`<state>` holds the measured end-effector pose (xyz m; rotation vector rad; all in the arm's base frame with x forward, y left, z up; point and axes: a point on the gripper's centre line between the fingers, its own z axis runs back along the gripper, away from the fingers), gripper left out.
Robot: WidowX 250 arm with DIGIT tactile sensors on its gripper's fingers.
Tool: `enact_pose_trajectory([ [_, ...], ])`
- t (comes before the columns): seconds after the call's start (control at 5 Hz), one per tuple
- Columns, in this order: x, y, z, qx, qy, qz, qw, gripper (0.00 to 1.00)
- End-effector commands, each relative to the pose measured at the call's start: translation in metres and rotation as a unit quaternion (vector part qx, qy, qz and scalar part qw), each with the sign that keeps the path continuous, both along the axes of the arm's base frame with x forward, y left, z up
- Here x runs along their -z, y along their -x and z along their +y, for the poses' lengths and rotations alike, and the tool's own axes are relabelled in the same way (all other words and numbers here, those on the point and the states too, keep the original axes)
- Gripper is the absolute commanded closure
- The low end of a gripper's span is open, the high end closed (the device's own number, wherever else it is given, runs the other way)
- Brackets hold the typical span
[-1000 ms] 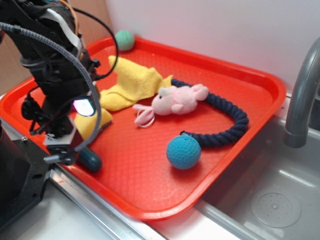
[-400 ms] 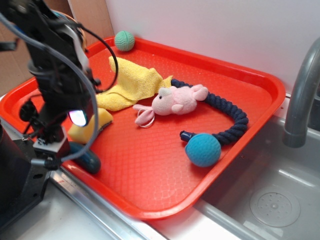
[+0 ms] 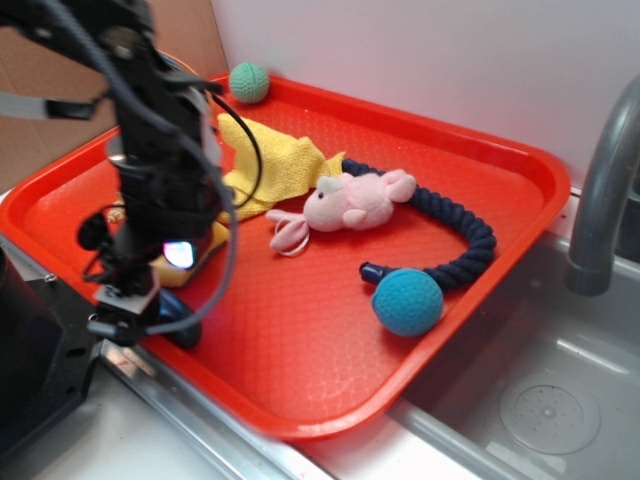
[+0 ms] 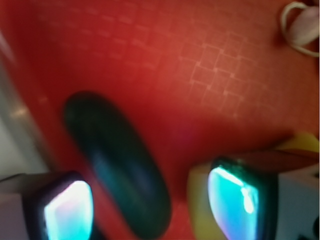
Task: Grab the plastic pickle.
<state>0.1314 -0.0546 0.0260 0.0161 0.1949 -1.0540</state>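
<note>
The red plastic tray (image 3: 500, 170) held a yellow cloth (image 3: 270, 160), pink plush toy (image 3: 350, 200), dark navy rope (image 3: 465, 235), blue knitted ball (image 3: 407, 301) and green ball (image 3: 249, 81). The glossy dark teal pickle (image 4: 117, 162) lay by the tray's front-left rim, between the spread-open fingers of the black gripper (image 4: 150, 205). Bare tray floor lay right of it.

A red tray (image 3: 500, 180) holds a yellow cloth (image 3: 275, 160), pink plush (image 3: 355, 200), navy rope (image 3: 450, 235) and blue ball (image 3: 408, 301).
</note>
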Motion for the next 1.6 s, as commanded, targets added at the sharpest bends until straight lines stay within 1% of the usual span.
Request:
enact_pose_trajectory([
  [0.0, 0.009, -0.016, -0.005, 0.015, -0.03, -0.035, 0.999, 0.0],
  [0.2, 0.0, -0.023, -0.013, 0.02, -0.038, -0.065, 0.997, 0.0],
  [0.4, -0.017, -0.024, -0.023, 0.018, -0.02, -0.107, 0.994, 0.0],
  [0.6, -0.025, -0.014, -0.021, -0.012, -0.013, -0.102, 0.995, 0.0],
  [0.8, -0.025, 0.0, -0.006, -0.072, 0.013, -0.1, 0.992, 0.0],
  [1.0, -0.016, 0.01, 0.005, -0.106, 0.022, -0.082, 0.991, 0.0],
  [1.2, -0.003, 0.012, 0.011, -0.116, 0.025, -0.069, 0.99, 0.0],
  [1.4, 0.002, 0.005, 0.014, -0.124, 0.02, -0.058, 0.99, 0.0],
])
